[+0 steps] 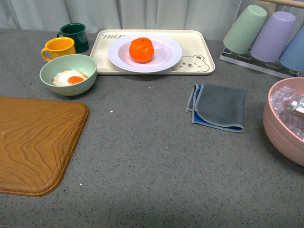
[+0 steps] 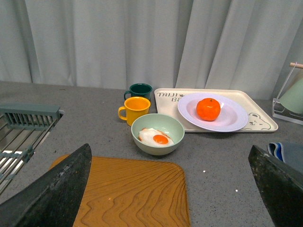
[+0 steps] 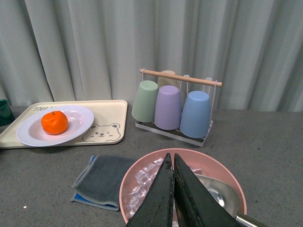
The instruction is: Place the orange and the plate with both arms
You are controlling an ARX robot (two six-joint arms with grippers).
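Grey speckled worktop (image 1: 152, 156) carrying bear tray (image 1: 204, 50), green bowl (image 1: 68, 76), two mugs (image 1: 59, 48), wooden board (image 1: 33, 142), folded cloth (image 1: 219, 107), pink bowl (image 1: 280, 126), cup rack (image 1: 259, 64).

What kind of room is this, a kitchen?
Probably a pretend kitchen counter: mugs, a cup rack and a dish rack sit on it, but curtains hang behind instead of a wall.

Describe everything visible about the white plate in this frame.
The plate is round, white and glossy, with a wide rim and shallow well; it looks ceramic or melamine. It sits flat and upright on the cream bear tray, toward the tray's left and middle, near the back of the table. The orange rests in its well, roughly centred. Neither gripper touches it; nothing else is on it.
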